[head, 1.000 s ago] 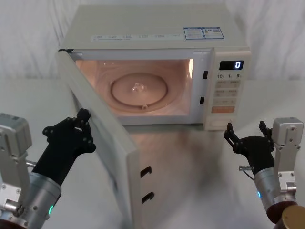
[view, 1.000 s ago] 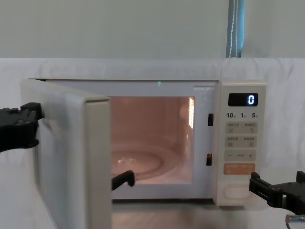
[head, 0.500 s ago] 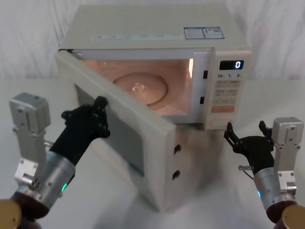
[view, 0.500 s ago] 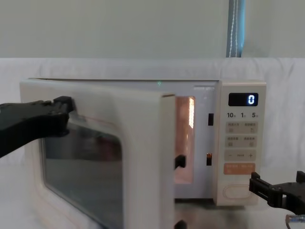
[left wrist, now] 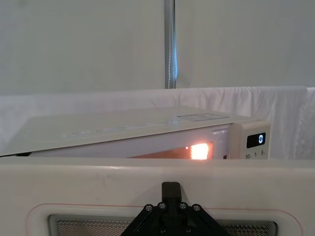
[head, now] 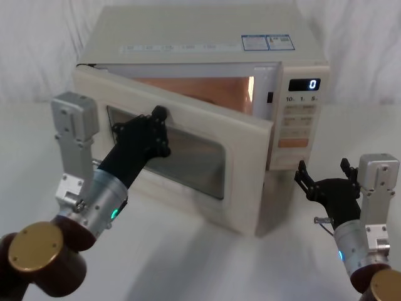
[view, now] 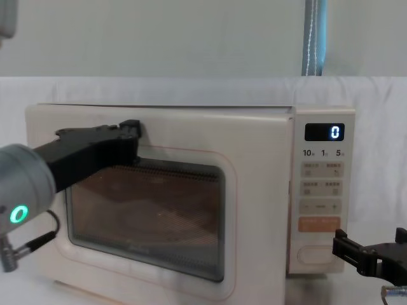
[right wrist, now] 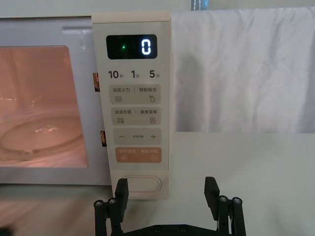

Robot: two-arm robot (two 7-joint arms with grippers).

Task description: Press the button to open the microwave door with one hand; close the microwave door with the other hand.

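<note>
The cream microwave door [head: 241, 188] stands ajar at a shallow angle, and the lit cavity glows in the gap behind its top edge. My left gripper [head: 158, 116] is shut, its black tip pressed against the door's outer face just above the dark window [view: 146, 216]. In the left wrist view that tip [left wrist: 171, 189] rests on the door frame [left wrist: 74, 182]. My right gripper [head: 323, 173] hangs open, low in front of the control panel. The wide cream button [right wrist: 141, 184] sits at the panel's bottom, just beyond the open right gripper [right wrist: 166, 192], untouched.
The microwave [head: 200, 31] stands at the middle back of the white table [head: 207, 269]. Its display [view: 325, 132] reads 0, and an orange key [right wrist: 138, 155] lies above the button. White cloth hangs behind.
The left gripper has pushed the door from wide open, swinging it right until it is almost against the microwave front. The right gripper has not moved.
</note>
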